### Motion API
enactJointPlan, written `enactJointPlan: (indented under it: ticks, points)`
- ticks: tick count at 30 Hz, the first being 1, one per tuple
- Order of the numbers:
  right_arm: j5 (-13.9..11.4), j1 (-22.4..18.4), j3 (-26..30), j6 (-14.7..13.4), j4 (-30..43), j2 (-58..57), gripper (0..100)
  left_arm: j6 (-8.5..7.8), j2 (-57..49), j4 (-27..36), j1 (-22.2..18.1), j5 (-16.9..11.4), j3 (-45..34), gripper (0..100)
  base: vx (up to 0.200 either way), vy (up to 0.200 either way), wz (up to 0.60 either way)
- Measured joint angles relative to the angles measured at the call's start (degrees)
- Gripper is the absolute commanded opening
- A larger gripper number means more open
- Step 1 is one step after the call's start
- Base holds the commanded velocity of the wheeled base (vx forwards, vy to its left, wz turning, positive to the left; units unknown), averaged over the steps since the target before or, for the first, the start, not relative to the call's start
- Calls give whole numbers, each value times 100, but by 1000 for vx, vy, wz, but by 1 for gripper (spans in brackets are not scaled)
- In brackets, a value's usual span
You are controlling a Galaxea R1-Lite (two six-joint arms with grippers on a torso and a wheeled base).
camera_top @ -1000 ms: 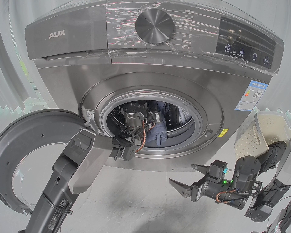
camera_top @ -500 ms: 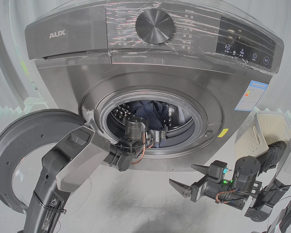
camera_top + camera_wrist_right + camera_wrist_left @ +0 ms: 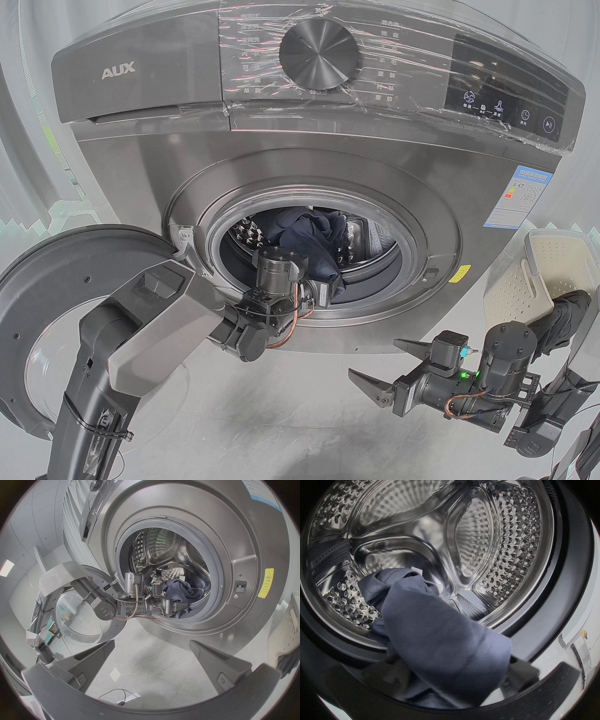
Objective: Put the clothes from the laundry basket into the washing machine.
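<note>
Slumping soft navy garment (image 3: 443, 642), dimpled steel drum (image 3: 518, 542)

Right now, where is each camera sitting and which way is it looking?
Head view: on the head, looking down at the washing machine; left arm, right arm show.
Left wrist view: on the left wrist, looking into the drum at the dark garment.
Right wrist view: low outside, facing the machine's front; its open right claw and left claw show.
All share the dark garment.
</note>
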State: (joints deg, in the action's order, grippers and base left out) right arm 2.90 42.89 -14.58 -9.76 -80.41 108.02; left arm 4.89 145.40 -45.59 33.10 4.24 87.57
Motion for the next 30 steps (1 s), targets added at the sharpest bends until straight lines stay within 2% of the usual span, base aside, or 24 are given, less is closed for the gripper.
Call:
enactJointPlan:
  ticks: [9,18,27,28,30]
  points:
    - [0,-2,-5,0,2,16,100,52,61,7,-11,104,363,0,0,0,0]
    - [0,-2,-5,0,0,17,100,167,417,-457,-179,456,1883,0,0,0,0]
    - [0,-2,0,0,2,17,100,197,859,-699,-369,539,2605,0,0,0,0]
    - [-1,-2,0,0,0,20,100,195,892,-703,-380,541,2638,100,0,0,0]
    - [0,-2,0,0,2,17,100,206,923,-703,-386,544,2658,100,0,0,0]
